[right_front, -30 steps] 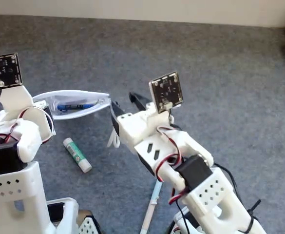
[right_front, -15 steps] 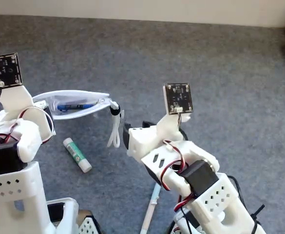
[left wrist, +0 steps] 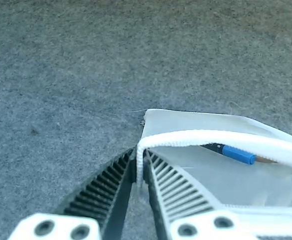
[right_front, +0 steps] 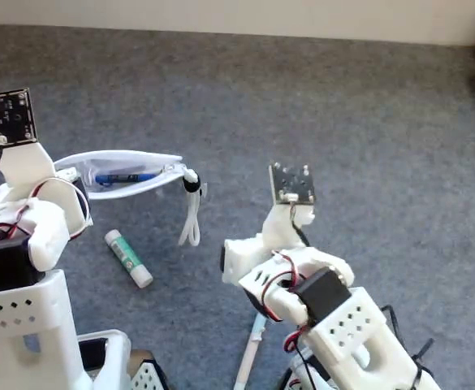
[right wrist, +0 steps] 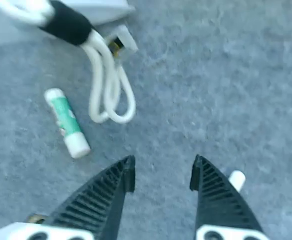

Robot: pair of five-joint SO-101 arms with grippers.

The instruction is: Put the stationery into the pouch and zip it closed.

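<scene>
The left jaws are clamped on the pouch (left wrist: 195, 121) rim, lower centre of the frame. The right jaws stand well apart, empty.

Left pincer (left wrist: 141, 159) clamped tight, right pincer (right wrist: 163, 165) spread open, angled downward

The pouch (right_front: 131, 175) lies at the left of the floor (right_front: 343, 106), with a pen (right_front: 125, 177) inside it. My left gripper (left wrist: 140, 167) pinches its left end. Its strap (right_front: 192, 215) trails forward from the right end. The glue stick (right_front: 128, 258) lies before the pouch, left of the strap. My right gripper (right wrist: 160, 175) hangs right of both, with a second pen (right_front: 252, 345) near it.
</scene>
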